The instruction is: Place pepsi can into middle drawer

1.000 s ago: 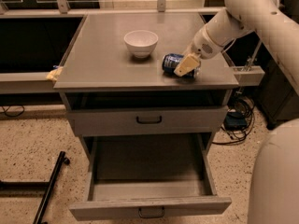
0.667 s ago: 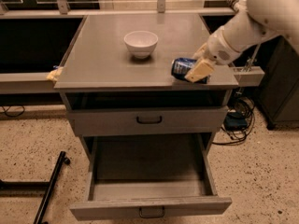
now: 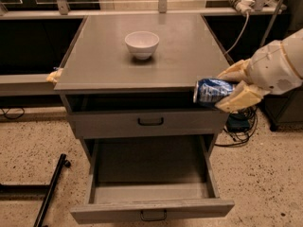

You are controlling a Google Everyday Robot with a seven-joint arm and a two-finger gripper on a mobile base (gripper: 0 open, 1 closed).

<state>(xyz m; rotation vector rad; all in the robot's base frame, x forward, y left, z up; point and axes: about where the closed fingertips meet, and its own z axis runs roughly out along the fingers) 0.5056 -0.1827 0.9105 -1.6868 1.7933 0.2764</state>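
Note:
The pepsi can [image 3: 211,91] is blue with white markings and lies on its side in the air, just off the front right corner of the grey cabinet top [image 3: 142,72]. My gripper [image 3: 233,90] is shut on the pepsi can, with one cream finger above it and one below, and the white arm reaches in from the right. The middle drawer [image 3: 151,207] is pulled out wide below, its deep grey tray open at the lower centre. The can hangs above and to the right of that tray.
A white bowl [image 3: 141,44] stands on the cabinet top near the back. The upper grey drawer front [image 3: 149,123] with a black handle is closed. Cables [image 3: 239,126] lie on the floor at the right. A black bar [image 3: 49,193] lies on the floor at the left.
My gripper has carried the pepsi can off the cabinet top, forward and to the right, past the front right corner.

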